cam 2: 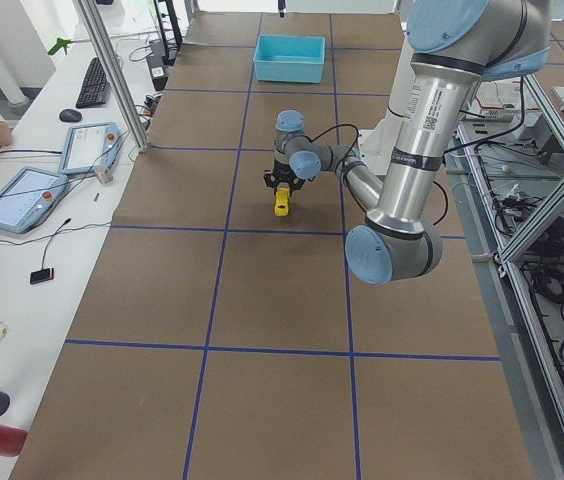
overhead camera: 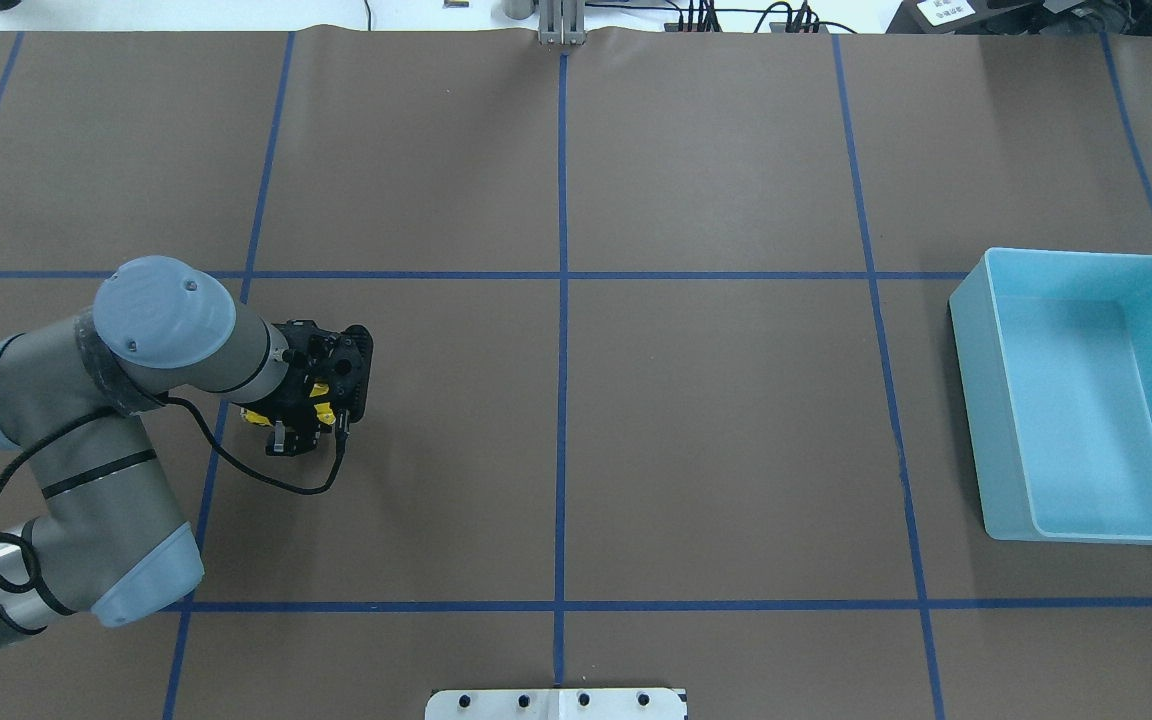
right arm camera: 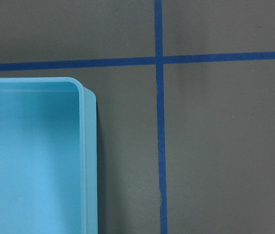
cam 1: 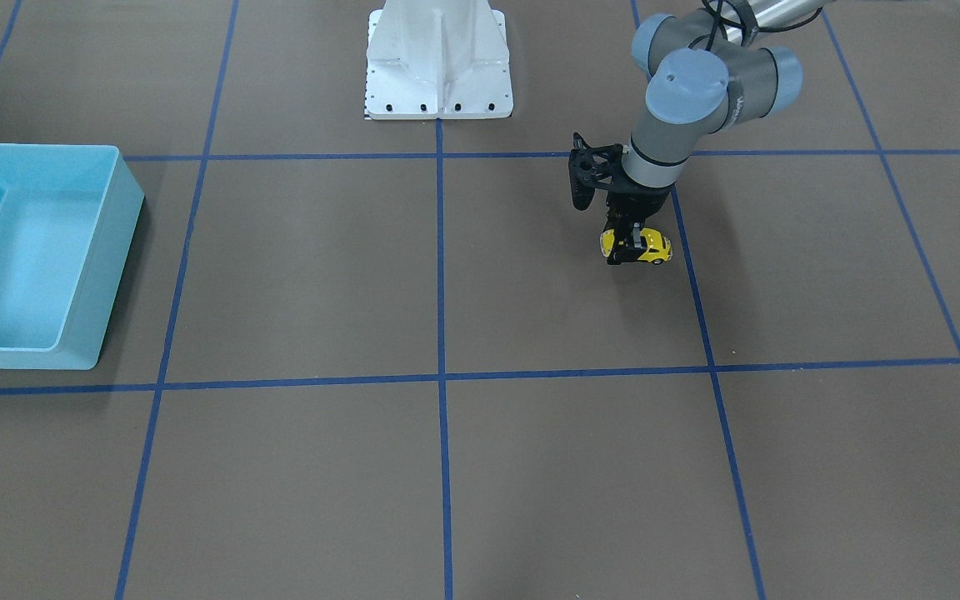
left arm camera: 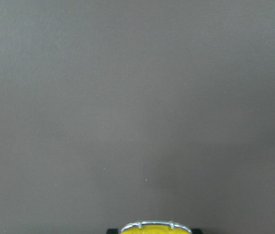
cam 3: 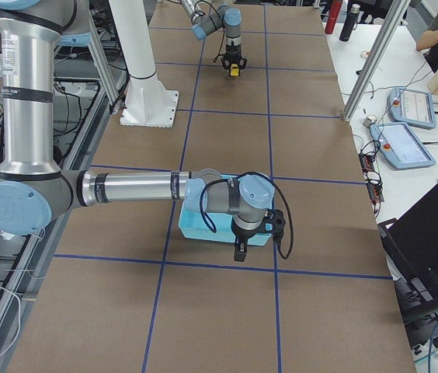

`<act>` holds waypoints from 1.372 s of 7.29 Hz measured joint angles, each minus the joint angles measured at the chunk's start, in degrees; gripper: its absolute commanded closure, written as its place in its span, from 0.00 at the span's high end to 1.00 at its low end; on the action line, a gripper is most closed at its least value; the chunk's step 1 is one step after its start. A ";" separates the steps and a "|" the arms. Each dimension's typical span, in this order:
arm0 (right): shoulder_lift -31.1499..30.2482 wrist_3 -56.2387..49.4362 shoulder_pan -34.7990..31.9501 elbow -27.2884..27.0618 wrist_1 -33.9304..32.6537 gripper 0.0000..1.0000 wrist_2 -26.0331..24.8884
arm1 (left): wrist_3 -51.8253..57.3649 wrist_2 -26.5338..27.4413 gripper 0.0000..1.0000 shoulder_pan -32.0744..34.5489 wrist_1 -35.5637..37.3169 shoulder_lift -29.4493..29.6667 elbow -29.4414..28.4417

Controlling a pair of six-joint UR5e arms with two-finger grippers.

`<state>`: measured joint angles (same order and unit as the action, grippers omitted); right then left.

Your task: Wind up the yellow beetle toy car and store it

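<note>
The yellow beetle toy car sits low at the brown table, on the robot's left side. My left gripper points straight down over it, its black fingers closed on the car's sides. From overhead only yellow slivers of the car show under the gripper. The left wrist view shows the car's chrome bumper at the bottom edge. My right gripper hangs over the near corner of the light-blue bin; I cannot tell whether it is open or shut.
The light-blue bin stands far on the robot's right and looks empty; its corner rim shows in the right wrist view. Blue tape lines grid the brown mat. The white robot base stands at the table's back.
</note>
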<state>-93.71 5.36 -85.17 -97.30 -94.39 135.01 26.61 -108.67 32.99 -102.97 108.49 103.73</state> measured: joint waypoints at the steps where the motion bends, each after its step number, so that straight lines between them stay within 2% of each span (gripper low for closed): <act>1: 0.01 0.00 0.00 0.00 0.00 1.00 -0.01 | 0.74 0.01 0.26 0.15 0.04 -0.14 -0.15; 2: 0.01 0.00 0.00 0.00 0.00 1.00 -0.01 | 0.65 -0.02 0.35 0.45 0.05 -0.28 -0.33; 5: 0.01 0.00 -0.02 0.07 0.00 1.00 -0.03 | 0.81 -0.26 0.36 1.00 -0.61 -0.46 -1.34; 10: 0.04 0.00 0.00 0.14 0.00 1.00 -0.18 | -0.12 -0.20 0.36 1.01 -6.29 0.14 -3.23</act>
<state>-93.67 5.36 -85.17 -97.15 -94.39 134.84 26.49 -108.87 34.00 -109.26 108.63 100.50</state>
